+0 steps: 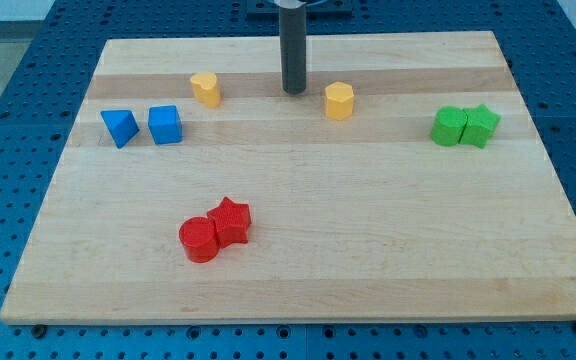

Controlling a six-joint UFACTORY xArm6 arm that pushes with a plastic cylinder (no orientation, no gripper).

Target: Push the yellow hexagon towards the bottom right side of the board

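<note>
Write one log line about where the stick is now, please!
my tip | apart from, left of yellow hexagon | other yellow block further left | push not started

No text or labels can be read anywhere.

Yellow hexagon (339,101), upright, near board's top, right of centre

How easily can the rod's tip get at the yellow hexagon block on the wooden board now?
Probably yes: my tip stands just to the view's left of the yellow hexagon block, apart from it, with only bare wooden board between.
</note>
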